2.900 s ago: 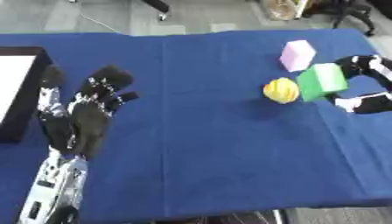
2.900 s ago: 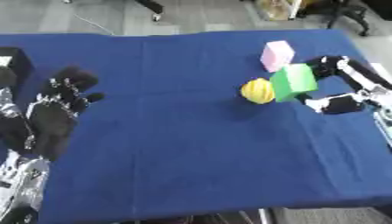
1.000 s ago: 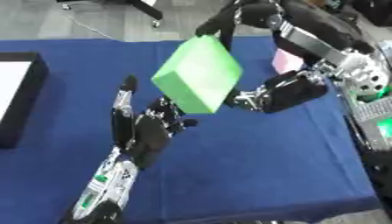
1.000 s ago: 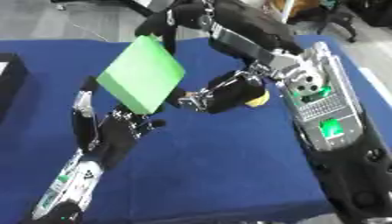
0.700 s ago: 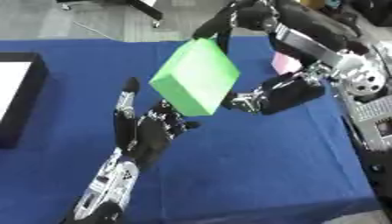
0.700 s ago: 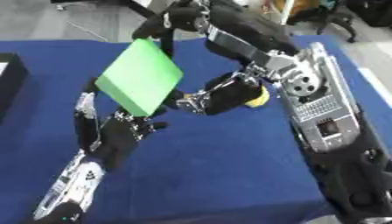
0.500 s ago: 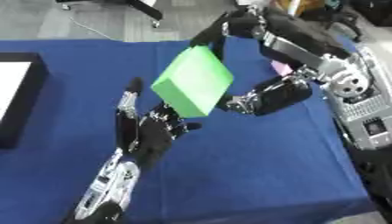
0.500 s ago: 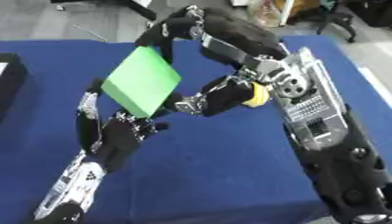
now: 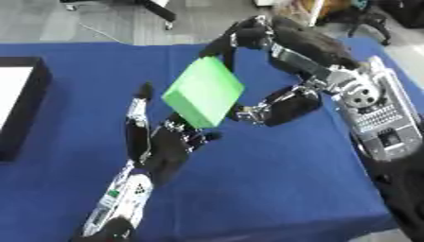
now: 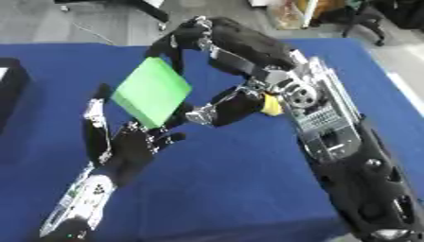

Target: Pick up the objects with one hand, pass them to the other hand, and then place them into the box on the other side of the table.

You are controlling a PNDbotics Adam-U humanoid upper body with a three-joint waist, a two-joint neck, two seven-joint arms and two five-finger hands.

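Green block (image 9: 204, 98), a flat-sided box shape, hangs tilted in the air above the middle of the blue surface (image 9: 273, 189). The right hand (image 9: 273, 101) holds it: one part of its fingers (image 9: 234, 38) curls over the block's far top corner, and another part presses against its near right edge, so the block is pinched between them. The right arm comes in from the right side and arches high over the surface.

The left hand (image 9: 162, 144) reaches up from the near left, palm toward the block, with its fingers spread and mostly straight. One finger points up just left of the block, and the others lie directly below its lower corner (whether they touch it cannot be told).

A small patch of yellow (image 10: 270, 105), some rounded thing, shows behind the right hand in the right eye view.

At the far left edge sits the box (image 9: 23, 106), black-walled with a white inside, well apart from both hands.
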